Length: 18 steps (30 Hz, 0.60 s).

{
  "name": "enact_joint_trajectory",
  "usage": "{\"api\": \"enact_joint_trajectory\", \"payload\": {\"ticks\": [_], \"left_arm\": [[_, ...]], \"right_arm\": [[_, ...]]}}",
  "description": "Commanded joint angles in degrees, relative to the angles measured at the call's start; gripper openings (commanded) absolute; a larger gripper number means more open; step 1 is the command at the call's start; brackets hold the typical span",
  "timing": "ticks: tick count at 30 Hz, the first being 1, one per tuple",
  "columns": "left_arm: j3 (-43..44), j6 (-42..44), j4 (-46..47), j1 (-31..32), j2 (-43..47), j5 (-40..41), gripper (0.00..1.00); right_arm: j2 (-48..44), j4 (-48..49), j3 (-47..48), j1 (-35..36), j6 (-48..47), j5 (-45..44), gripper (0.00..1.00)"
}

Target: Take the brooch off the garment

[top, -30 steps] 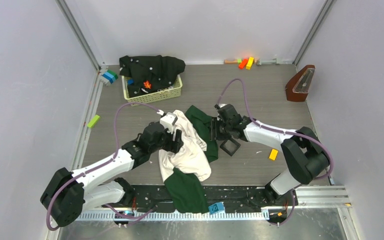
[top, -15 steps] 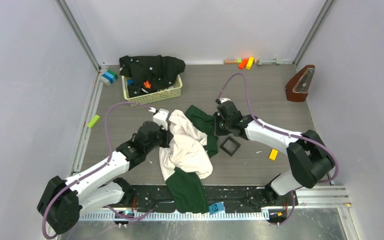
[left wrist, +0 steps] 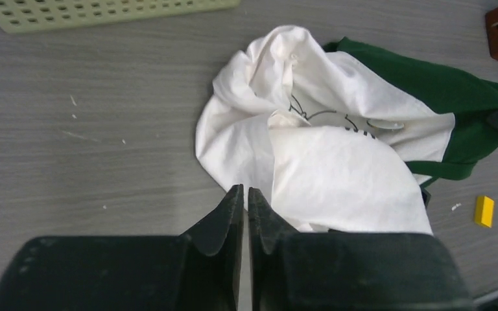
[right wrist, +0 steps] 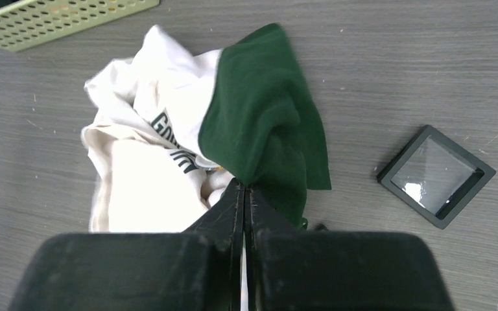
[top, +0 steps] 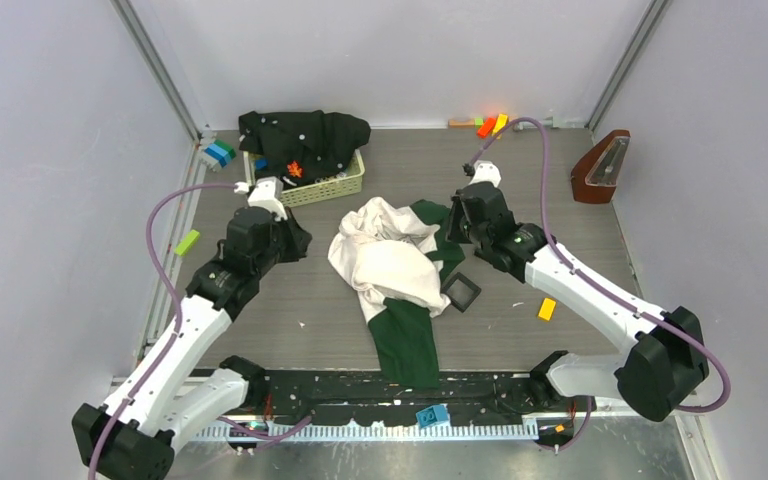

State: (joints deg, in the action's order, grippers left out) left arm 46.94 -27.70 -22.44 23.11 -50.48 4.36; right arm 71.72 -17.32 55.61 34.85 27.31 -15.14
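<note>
Right gripper (right wrist: 244, 186) pinches a green fold of the garment (top: 390, 270); left gripper (left wrist: 246, 190), jaws closed on nothing, sits left of it. Folds hide most lettering (right wrist: 163, 123).

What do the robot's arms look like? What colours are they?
The left arm and right arm have white links between chunky black joints. A purple cable loops off each. Their fingers are black wedges narrowing to thin tips.
</note>
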Motion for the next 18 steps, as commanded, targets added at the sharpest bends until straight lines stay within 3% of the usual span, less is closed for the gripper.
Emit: {"api": "enact_joint_trajectory", "payload": {"ticks": [1, 2, 3, 5, 8, 12, 16, 18], "left_arm": [[-3.1, -4.6, -1.4, -0.1, -0.4, -9.8, 0.35], [-4.1, -5.6, 0.1, -0.1, -0.9, -12.4, 0.59], [-5.0, -6.8, 1.5, -0.1, -1.7, -14.5, 0.74], [-6.3, -9.0, 3.9, -0.1, -4.1, -16.7, 0.86], [-6.9, -9.8, 7.2, -0.1, -8.9, -16.6, 0.89], [-3.4, -6.7, 8.0, 2.0, -18.4, -14.0, 0.81], [6.6, -1.4, 0.9, 10.8, -26.4, 3.2, 0.84], [9.3, -0.5, 0.3, 11.8, -29.6, 6.2, 0.85]], "right_arm": [[-1.1, 0.1, 1.0, -0.1, 0.6, 1.5, 0.00], [-1.1, 0.0, 0.6, -0.1, 0.8, 2.8, 0.00], [-1.0, 0.0, 0.2, -0.1, 0.9, 3.4, 0.00], [-0.9, -0.1, -0.5, -0.1, 0.9, 4.5, 0.00], [-0.9, 0.3, -1.4, -0.2, 0.9, 5.8, 0.00], [-0.7, 0.8, -2.3, -0.1, 1.1, 6.9, 0.00], [-0.6, 1.1, -2.9, -0.1, 1.1, 7.6, 0.00], [-0.6, 1.4, -3.1, -0.1, 1.1, 8.0, 0.00]]}}
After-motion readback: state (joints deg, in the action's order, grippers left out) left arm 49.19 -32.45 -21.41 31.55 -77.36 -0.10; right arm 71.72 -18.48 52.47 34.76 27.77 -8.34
